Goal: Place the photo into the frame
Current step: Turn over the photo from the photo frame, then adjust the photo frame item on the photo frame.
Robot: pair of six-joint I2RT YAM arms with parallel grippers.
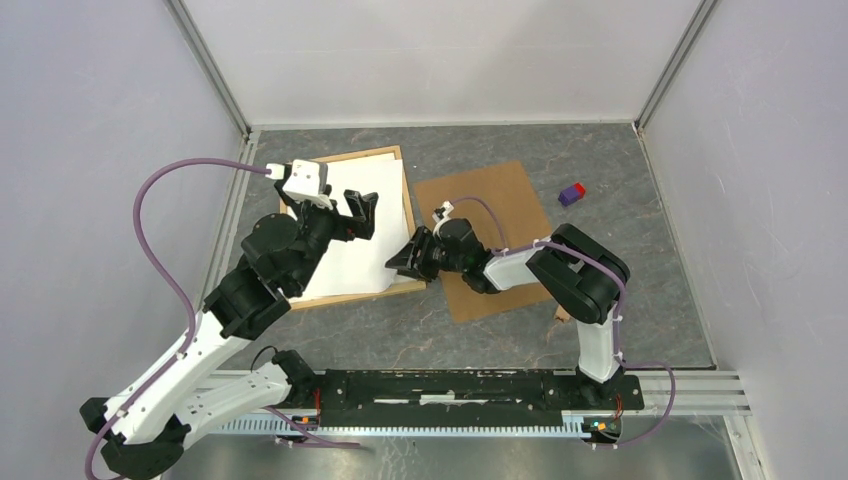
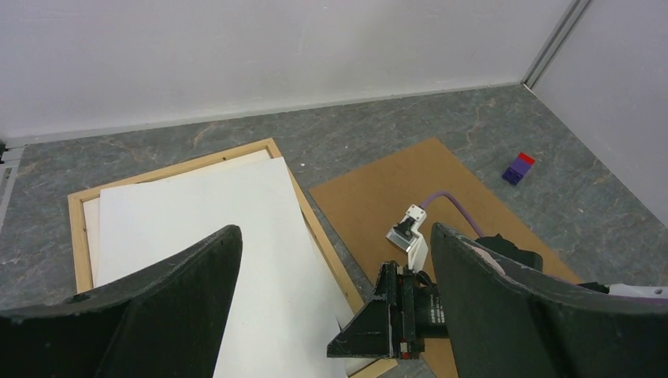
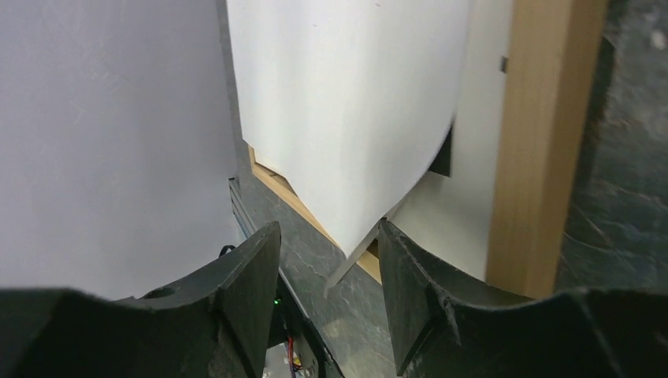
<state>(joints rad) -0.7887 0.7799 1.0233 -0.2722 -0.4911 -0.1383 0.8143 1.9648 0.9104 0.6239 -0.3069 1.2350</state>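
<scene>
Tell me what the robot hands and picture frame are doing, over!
Left gripper above frame, jaws open. Right gripper: jaws open around corner of white sheet. Sheet skewed over frame's rail. Brown board beside, not blocking.

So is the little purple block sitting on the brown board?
No, the block sits on the grey table, clearly apart from the board.

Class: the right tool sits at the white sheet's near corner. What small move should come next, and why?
Probably close the right tool on the white sheet: its curled corner hangs between the open fingers, and the sheet lies skewed across the frame, so it needs gripping before straightening.
</scene>
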